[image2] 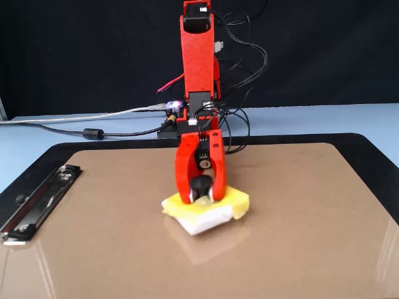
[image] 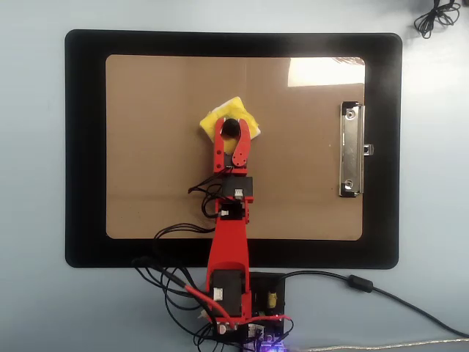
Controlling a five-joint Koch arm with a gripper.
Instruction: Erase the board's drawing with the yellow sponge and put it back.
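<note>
The fingers (image2: 201, 194) pinch the black knob of the yellow sponge (image2: 206, 210), which lies flat on the board (image2: 299, 237) directly beneath them. No drawing shows in either view. Tilted pressure could twist the sponge off the knob. The overhead view shows the clip (image: 352, 150), well right of the fingers.

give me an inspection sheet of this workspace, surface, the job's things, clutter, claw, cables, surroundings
Surface: pale blue table; black mat under the board.
Job's things: board, its metal clip at the right in the overhead view; yellow sponge flat on the board; drawing not visible.
Clutter: nothing seen.
Claw: claw shut on the sponge's black knob.
Cables: loose wires at the arm base; grey cable; a coil at the top corner.
Surroundings: black backdrop.
</note>
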